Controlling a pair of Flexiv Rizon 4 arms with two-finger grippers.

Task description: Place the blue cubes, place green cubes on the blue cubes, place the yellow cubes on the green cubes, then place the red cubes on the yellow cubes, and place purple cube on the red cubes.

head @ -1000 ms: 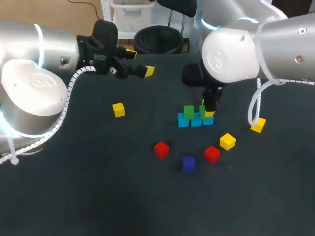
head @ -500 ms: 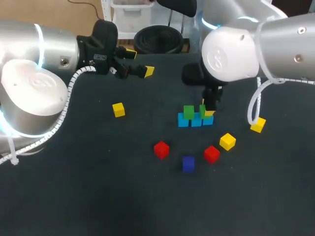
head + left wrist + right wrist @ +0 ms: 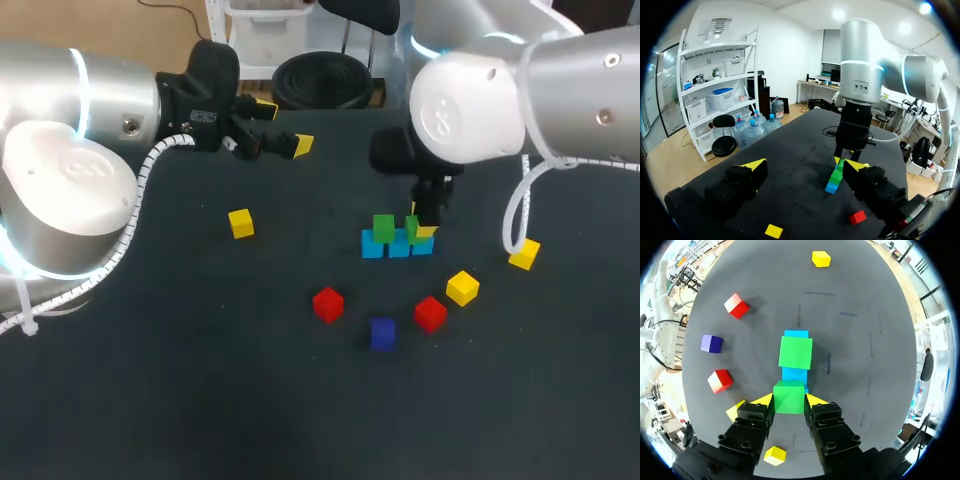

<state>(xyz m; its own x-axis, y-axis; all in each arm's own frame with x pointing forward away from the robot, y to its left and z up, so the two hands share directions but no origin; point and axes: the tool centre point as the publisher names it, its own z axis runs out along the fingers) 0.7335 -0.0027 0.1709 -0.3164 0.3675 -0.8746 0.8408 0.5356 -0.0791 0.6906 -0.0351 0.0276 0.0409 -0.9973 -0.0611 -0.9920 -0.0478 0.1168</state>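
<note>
While the right gripper (image 3: 424, 226) clamps the held green cube (image 3: 411, 229) at one end of the row of blue cubes (image 3: 373, 246) in the head view, the placed green cube (image 3: 383, 227) sits on the row beside it. Yellow cubes (image 3: 240, 223), red cubes (image 3: 328, 304) and a purple cube (image 3: 382, 333) lie scattered on the tabletop (image 3: 200, 400). Left wrist view: the left gripper (image 3: 805, 167) hovers with fingers spread wide, holding nothing, with the blue cubes ahead of it. Right wrist view: both yellow tips press the held green cube's sides, and blue shows just past it.
</note>
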